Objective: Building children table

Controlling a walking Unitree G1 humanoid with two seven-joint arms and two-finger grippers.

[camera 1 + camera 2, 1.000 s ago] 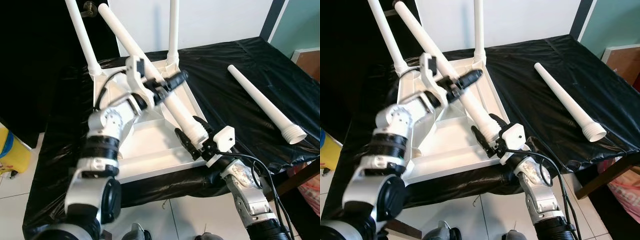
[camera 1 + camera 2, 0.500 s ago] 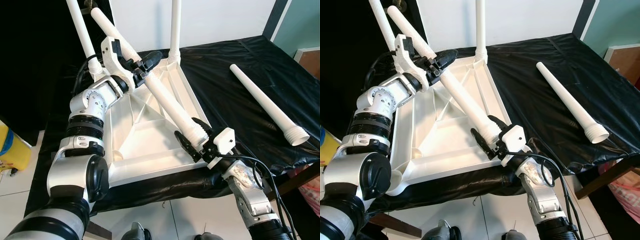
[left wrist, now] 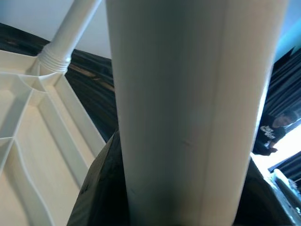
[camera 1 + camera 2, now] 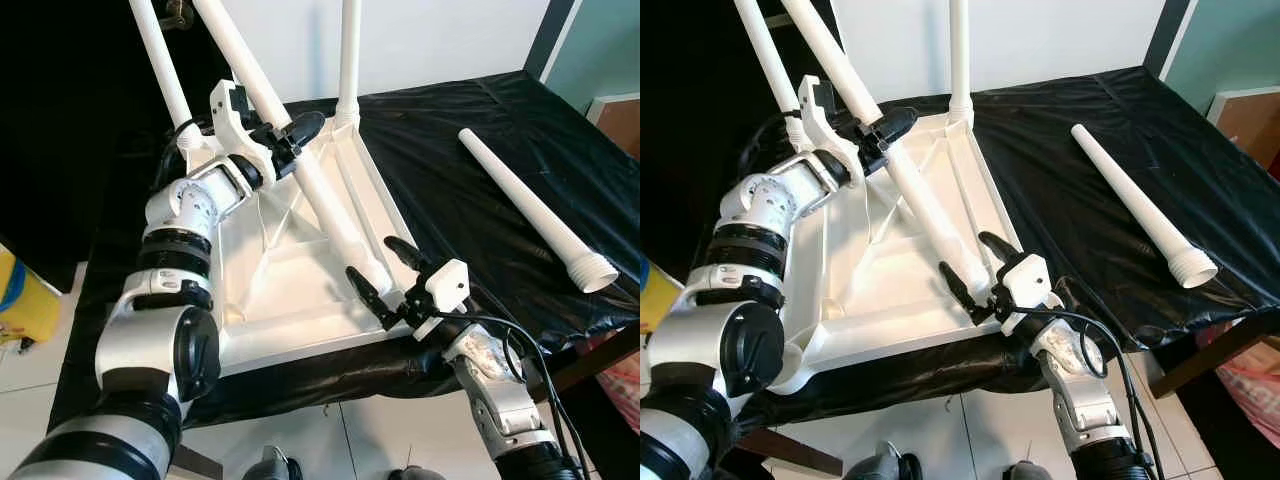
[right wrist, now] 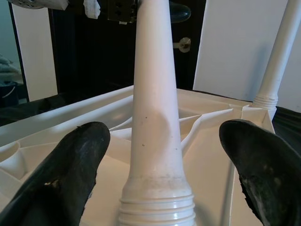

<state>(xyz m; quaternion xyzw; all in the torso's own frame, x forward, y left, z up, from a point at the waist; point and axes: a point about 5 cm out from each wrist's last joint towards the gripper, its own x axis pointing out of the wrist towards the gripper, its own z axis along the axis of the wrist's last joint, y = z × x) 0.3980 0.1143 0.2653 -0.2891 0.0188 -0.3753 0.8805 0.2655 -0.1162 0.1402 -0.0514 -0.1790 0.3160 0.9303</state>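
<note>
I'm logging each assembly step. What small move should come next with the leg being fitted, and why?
Probably close the right claw on the leg near its threaded end. Its fingers stand open either side of it, while the left claw grips higher up; the end sits at the tabletop's near corner.

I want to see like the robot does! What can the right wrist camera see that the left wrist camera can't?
Right wrist view: the two black fingers of the right hand spread wide on either side of the white table leg's threaded end, and a dark doorway behind.

Left wrist view: the leg's smooth shaft very close up, black cloth beside the table top, and a person far off.

Both: that same leg, the upside-down white table top, and another leg already standing in a corner.
</note>
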